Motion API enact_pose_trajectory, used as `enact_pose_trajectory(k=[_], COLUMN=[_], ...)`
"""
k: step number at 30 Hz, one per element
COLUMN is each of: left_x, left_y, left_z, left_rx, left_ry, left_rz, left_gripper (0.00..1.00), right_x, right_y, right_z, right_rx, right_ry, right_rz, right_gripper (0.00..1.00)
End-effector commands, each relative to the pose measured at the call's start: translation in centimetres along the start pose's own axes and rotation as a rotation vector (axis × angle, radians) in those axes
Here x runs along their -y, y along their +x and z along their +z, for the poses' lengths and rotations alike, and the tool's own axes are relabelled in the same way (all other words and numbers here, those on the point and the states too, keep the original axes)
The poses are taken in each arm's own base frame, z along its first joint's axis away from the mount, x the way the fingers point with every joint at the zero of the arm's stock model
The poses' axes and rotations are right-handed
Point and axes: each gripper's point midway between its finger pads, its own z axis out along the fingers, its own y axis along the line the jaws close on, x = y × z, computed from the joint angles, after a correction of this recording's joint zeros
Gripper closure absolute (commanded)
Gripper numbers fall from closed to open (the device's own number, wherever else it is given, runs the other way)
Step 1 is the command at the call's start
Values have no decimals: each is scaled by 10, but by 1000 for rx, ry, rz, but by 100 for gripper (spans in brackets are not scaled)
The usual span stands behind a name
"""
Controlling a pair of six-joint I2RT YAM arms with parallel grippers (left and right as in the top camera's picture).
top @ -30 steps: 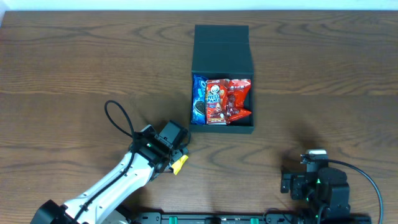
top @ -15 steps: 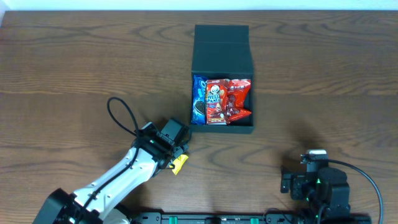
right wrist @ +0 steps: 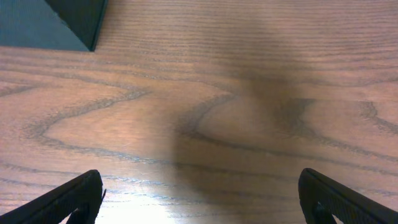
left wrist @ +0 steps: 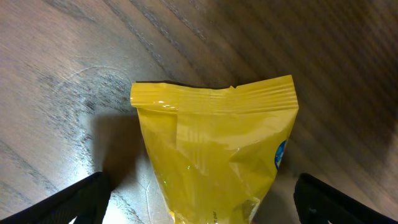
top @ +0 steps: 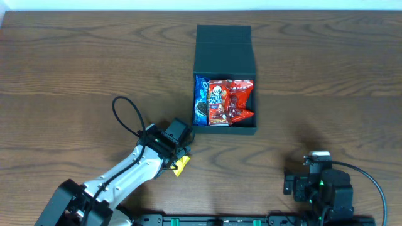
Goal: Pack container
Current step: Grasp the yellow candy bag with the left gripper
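Observation:
The container (top: pixel 225 129) is a dark teal-black box with its flap lid (top: pixel 225 45) folded back; a corner of the container (right wrist: pixel 68 25) shows in the right wrist view. Inside lie a blue packet (top: pixel 200 100) and two red packets (top: pixel 218 102). A yellow snack packet (left wrist: pixel 211 155) lies flat on the table below-left of the box, seen as the yellow packet (top: pixel 181 165) from overhead. My left gripper (left wrist: pixel 202 196) stands open right above it, one finger (left wrist: pixel 81 199) on each side with a gap to the wrapper. My right gripper (right wrist: pixel 199 196) is open over bare wood at the front right.
The wooden table (top: pixel 326 81) stretches wide around the box. A black cable loop (top: pixel 125 116) rises from the left arm. The right arm's base (top: pixel 321 188) sits at the front edge.
The left arm has shifted slightly, its cable loop moving right, while the gripper stays over the yellow packet. The right arm has not moved.

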Motion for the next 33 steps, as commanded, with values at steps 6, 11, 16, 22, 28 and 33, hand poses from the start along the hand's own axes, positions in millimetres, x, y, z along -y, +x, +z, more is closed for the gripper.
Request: enact_pose_trajectory(k=[6, 11, 16, 22, 28, 33], left_x=[-4, -4, -4, -4, -4, -4], left_y=[-3, -3, -3, -3, -3, -3], left_z=[4, 4, 4, 4, 4, 4], left_rx=[16, 16, 16, 17, 16, 17], left_ry=[-24, -23, -23, -22, -23, -22], left_rz=[7, 8, 8, 8, 8, 8], left_gripper=[12, 26, 32, 40, 47, 55], right_x=[1, 1, 1, 1, 1, 1], right_y=[1, 1, 1, 1, 1, 1], right_z=[0, 0, 0, 0, 0, 0], right_rx=[-1, -1, -1, -1, -1, -1], right_ry=[6, 6, 6, 6, 6, 6], right_rz=[-5, -5, -5, -5, -5, -5], right_gripper=[1, 1, 1, 1, 1, 1])
